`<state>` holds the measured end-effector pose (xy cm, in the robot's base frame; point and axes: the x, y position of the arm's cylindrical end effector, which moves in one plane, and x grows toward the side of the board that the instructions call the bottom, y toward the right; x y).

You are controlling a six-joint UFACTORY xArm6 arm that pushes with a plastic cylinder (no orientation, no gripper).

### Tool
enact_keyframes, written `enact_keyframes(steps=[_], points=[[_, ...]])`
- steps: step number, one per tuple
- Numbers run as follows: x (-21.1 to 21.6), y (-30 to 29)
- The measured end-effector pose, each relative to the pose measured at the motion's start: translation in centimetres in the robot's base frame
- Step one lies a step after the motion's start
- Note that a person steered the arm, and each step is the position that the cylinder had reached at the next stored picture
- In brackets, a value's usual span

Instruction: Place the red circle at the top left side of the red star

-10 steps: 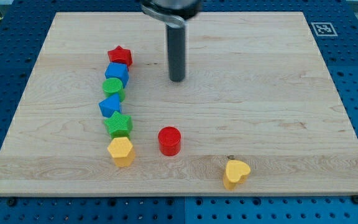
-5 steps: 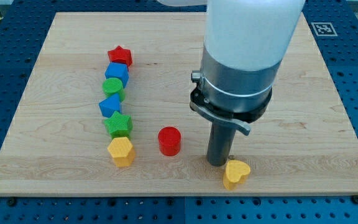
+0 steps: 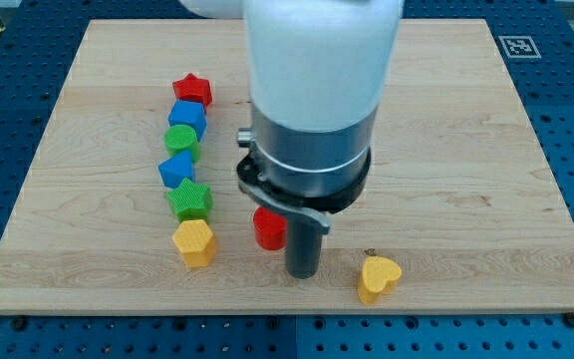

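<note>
The red circle point(image 3: 267, 230) sits low on the board, partly hidden by my arm. The red star point(image 3: 192, 90) is at the top of a column of blocks on the view's left. My tip point(image 3: 301, 273) rests on the board just right of and slightly below the red circle, close to it; I cannot tell whether they touch. The arm's large white and grey body covers the middle of the view.
Below the red star stand a blue block point(image 3: 187, 116), a green circle point(image 3: 181, 141), a blue block point(image 3: 176, 169), a green star point(image 3: 189, 199) and a yellow hexagon point(image 3: 194, 242). A yellow heart point(image 3: 378, 278) lies at the lower right of my tip.
My tip moved from the board's upper middle to beside the yellow heart, then moved left to just right of the red circle. No block has visibly moved.
</note>
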<state>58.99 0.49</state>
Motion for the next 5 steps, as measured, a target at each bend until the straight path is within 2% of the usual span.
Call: enact_keyframes(steps=[5], points=[[-2.6, -3.6]])
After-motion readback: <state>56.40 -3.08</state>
